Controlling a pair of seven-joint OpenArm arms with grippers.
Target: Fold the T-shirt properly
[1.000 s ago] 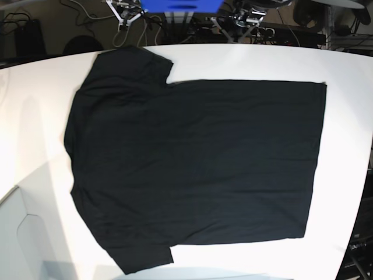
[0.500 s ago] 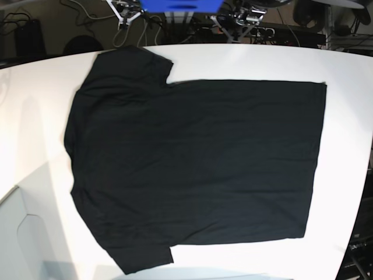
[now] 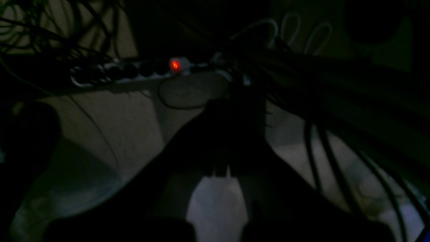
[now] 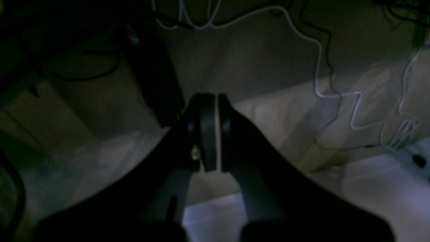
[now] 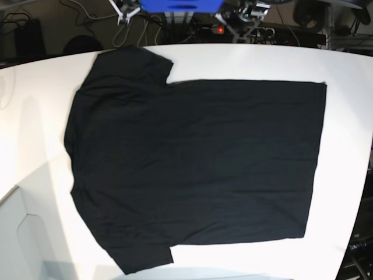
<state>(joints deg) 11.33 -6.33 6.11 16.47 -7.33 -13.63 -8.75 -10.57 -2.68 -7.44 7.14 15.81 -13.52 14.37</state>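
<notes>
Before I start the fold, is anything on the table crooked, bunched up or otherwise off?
Nothing stands out. The T-shirt lies spread flat on the white table, both sleeves out, with no bunching. Both grippers are off the table, above cables on the floor.

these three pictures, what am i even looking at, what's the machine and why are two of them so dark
It is a two-armed robot meant to fold the T-shirt. The bright picture is the base view, looking down on a white table where the black shirt lies spread flat, sleeves toward the left, untouched.

The two dark pictures come from cameras on the arms' wrists. Each looks along its own gripper, the dark shape in the middle. The left gripper points at a power strip with a red light and cables. The right gripper has its fingers pressed together, over floor and white cables. Both arms are moving behind the table, holding nothing.
</notes>
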